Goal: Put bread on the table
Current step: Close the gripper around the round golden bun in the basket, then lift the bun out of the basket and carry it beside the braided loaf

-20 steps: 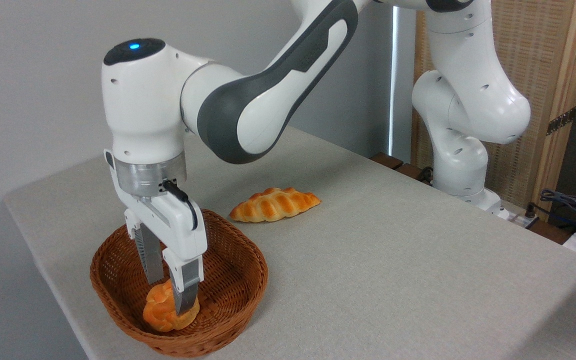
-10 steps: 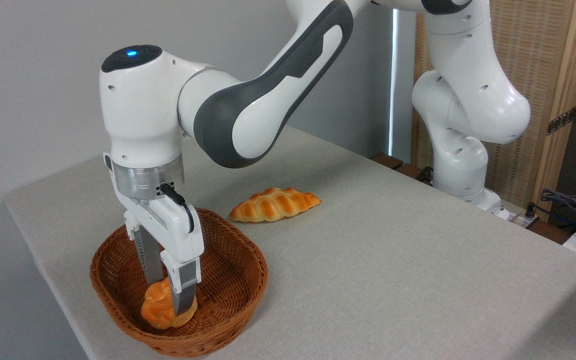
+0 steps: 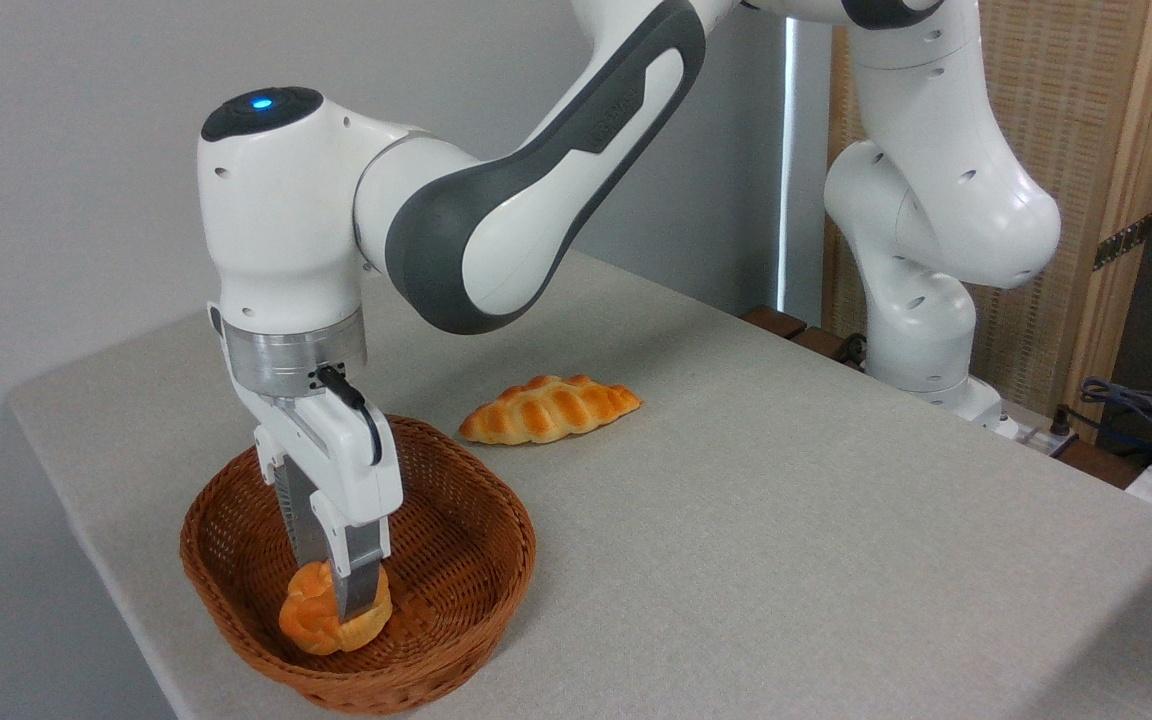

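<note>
Orange bread [image 3: 321,622] (in basket [image 3: 476,560]) between end effector [image 3: 338,590] fingers.

One fixed camera watches me from in front of the desk [image 3: 786,520], raised a little and tilted down across the cloth toward the grey wall. It stands close: my end effector [image 3: 331,590] and the basket [image 3: 496,560] fill the lower left, the basket's near rim almost at the bottom edge. My base [image 3: 921,350] stands at the far right edge of the desk, and my upper links run out of the top.
</note>
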